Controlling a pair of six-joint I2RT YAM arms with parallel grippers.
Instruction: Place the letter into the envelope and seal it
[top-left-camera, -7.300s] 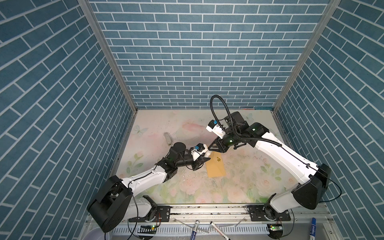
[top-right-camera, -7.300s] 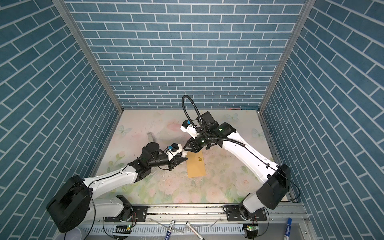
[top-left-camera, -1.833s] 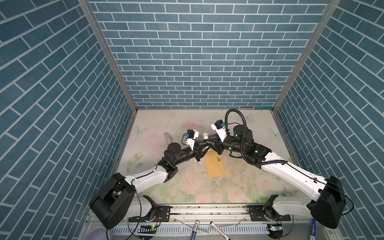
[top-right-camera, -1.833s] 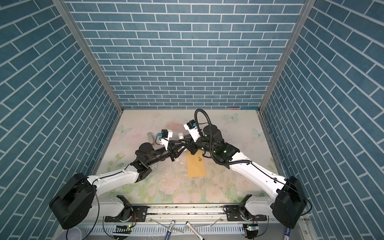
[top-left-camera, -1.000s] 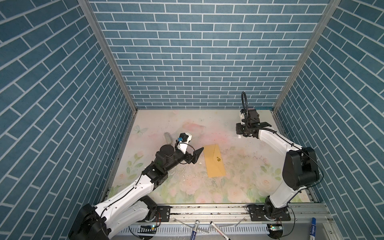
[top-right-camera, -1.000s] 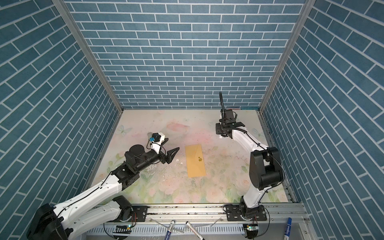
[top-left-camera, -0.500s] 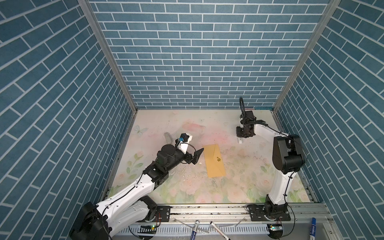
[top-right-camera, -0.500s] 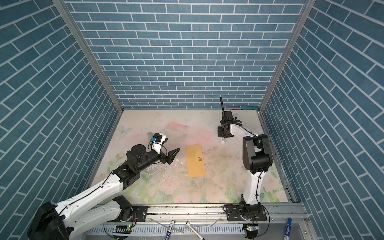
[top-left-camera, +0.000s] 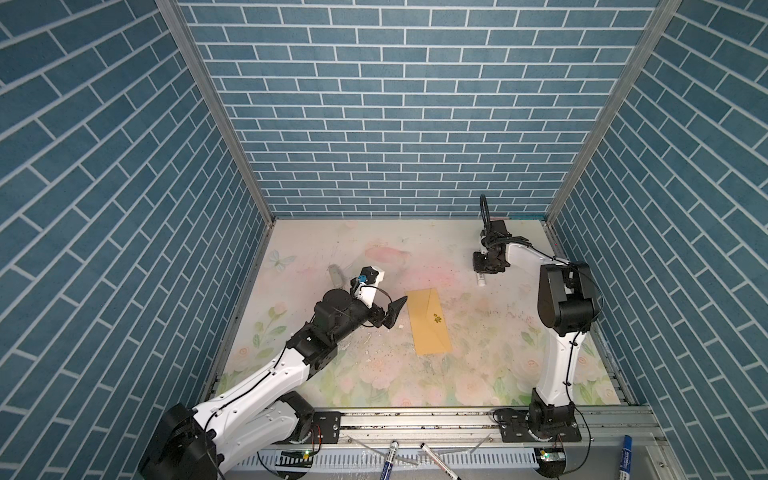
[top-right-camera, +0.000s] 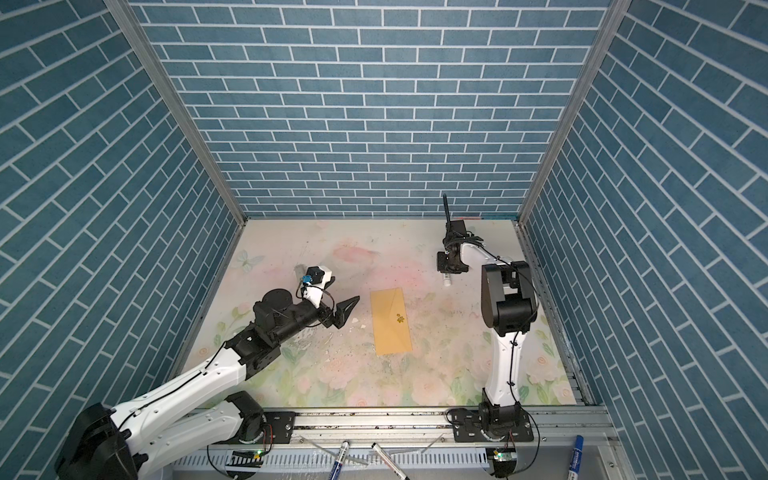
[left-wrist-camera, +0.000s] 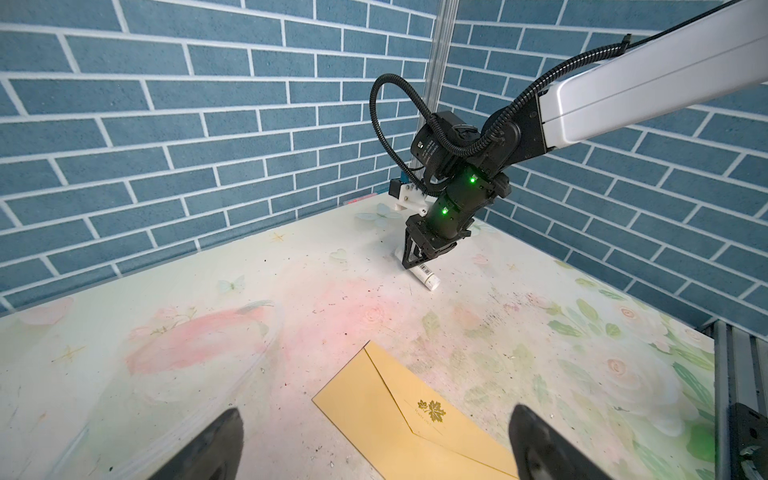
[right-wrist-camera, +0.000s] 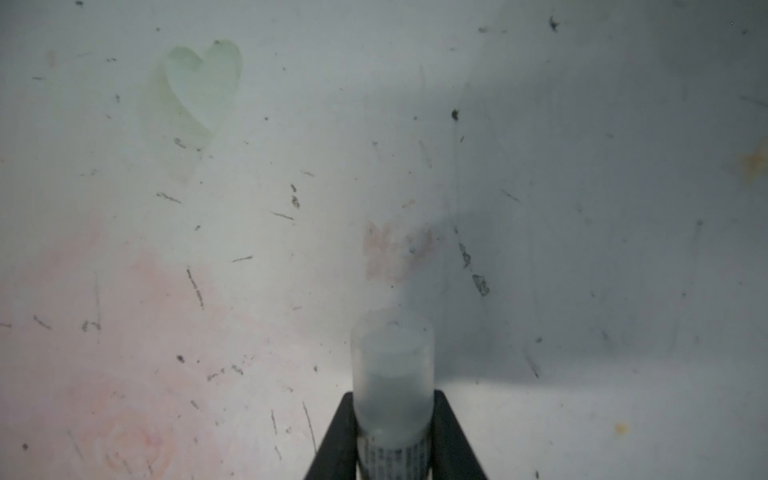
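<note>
Floral counter (top-left-camera: 457, 374) with envelope (top-left-camera: 428, 322) at centre; left pincer (top-left-camera: 395, 313) gaping, empty; right pincer (left-wrist-camera: 415, 262) clamped on white tube (left-wrist-camera: 428, 278).

Blue brick walls (top-left-camera: 395, 104), floral tabletop (top-left-camera: 478, 365)

- envelope (top-left-camera: 429, 322) lies flat mid-table (top-left-camera: 469, 374); low, nothing over it, passable from above.
- Left of envelope: left gripper (top-left-camera: 394, 314), jaws spread wide, just beside its left edge, not touching; its arm fills the near-left side.
- Far-right of envelope: right gripper (top-left-camera: 485, 272) down at the table, clamped on a white tube (top-left-camera: 481, 282), well apart.
- Right of envelope: right arm (top-left-camera: 561, 307) stands upright near the right wall (top-left-camera: 685, 249); bare strip between.
- Behind envelope: bare up to back wall (top-left-camera: 395, 124).
- In front: bare to front rail (top-left-camera: 415, 422).
- Far-left: small clear object (top-left-camera: 335, 274), behind the left gripper.
</note>
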